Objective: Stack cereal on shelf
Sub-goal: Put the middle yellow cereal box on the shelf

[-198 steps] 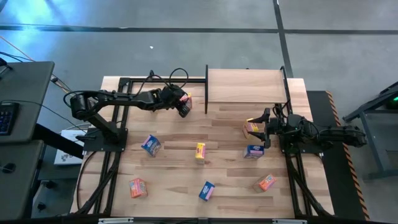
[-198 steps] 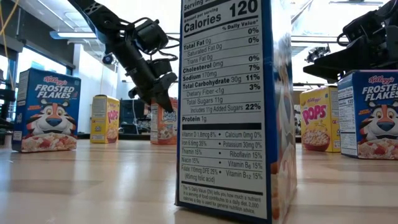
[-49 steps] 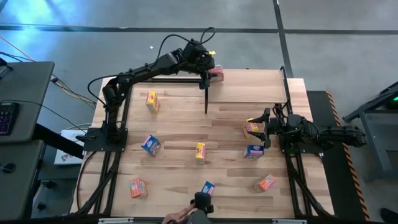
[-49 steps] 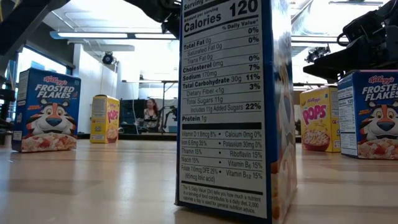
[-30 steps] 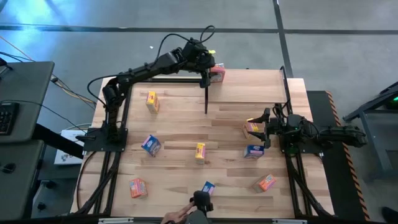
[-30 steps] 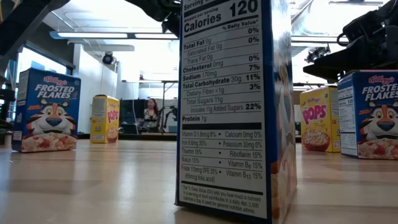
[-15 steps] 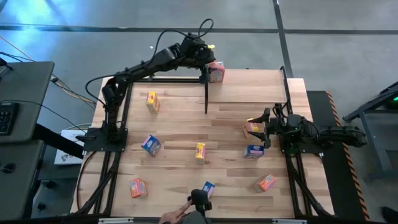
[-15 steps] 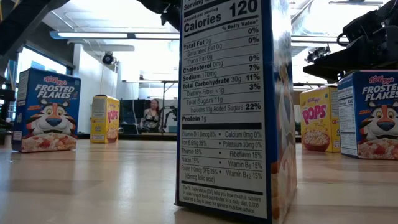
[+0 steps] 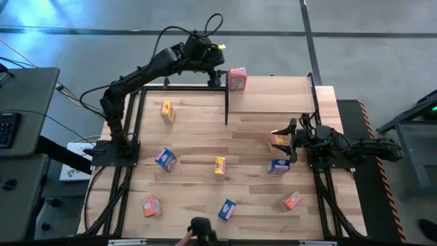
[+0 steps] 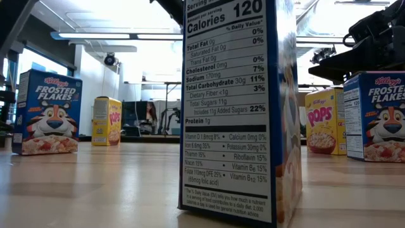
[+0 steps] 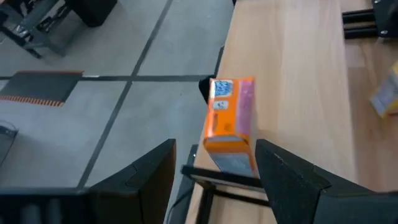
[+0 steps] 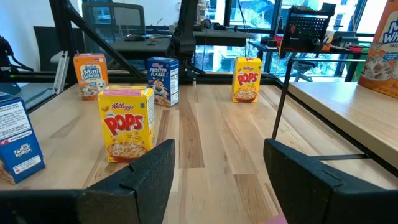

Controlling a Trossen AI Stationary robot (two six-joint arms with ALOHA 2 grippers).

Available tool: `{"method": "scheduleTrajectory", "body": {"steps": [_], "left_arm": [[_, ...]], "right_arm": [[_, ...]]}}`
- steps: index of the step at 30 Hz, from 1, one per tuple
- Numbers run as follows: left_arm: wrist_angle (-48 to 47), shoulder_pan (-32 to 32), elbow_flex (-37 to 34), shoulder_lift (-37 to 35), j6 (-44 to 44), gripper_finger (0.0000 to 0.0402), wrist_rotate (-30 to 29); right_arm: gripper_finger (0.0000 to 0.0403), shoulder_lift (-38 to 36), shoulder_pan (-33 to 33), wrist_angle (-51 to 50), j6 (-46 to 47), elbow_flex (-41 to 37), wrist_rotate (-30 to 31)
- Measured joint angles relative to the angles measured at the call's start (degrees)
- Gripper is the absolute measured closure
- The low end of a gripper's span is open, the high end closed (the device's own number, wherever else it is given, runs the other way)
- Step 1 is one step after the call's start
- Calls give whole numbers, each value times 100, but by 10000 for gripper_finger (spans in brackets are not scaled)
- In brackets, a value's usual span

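1. Since half a second ago, the left gripper (image 9: 213,74) has drawn back off the shelf's left end and now hovers beyond the corner, jaws parted and empty; the small orange-pink cardboard cereal box (image 9: 237,78) stands alone where it was set.
2. That box sits upright at the far left corner of the flat light-wood shelf board on black posts (image 9: 273,96), close to the edge in the left wrist view (image 11: 230,121).
3. One placement looks finished; eight boxes remain on the plank tabletop (image 9: 198,143).
4. Next, I judge, the left arm should go for the nearby yellow box (image 9: 166,111).
5. The right gripper (image 9: 295,141) waits, fingers apart, beside a yellow Pops box, unchanged.
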Motion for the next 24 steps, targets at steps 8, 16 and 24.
{"method": "scheduleTrajectory", "body": {"steps": [8, 16, 24], "left_arm": [[-859, -197, -95, -600, -487, 190, -1], [-815, -634, -1071, -1577, -1015, 190, 43], [32, -1143, -2460, -2692, -1492, 190, 41]], "right_arm": [[164, 0, 0, 0, -1, 0, 0], [164, 0, 0, 0, 0, 0, 0], [164, 0, 0, 0, 0, 0, 0]]}}
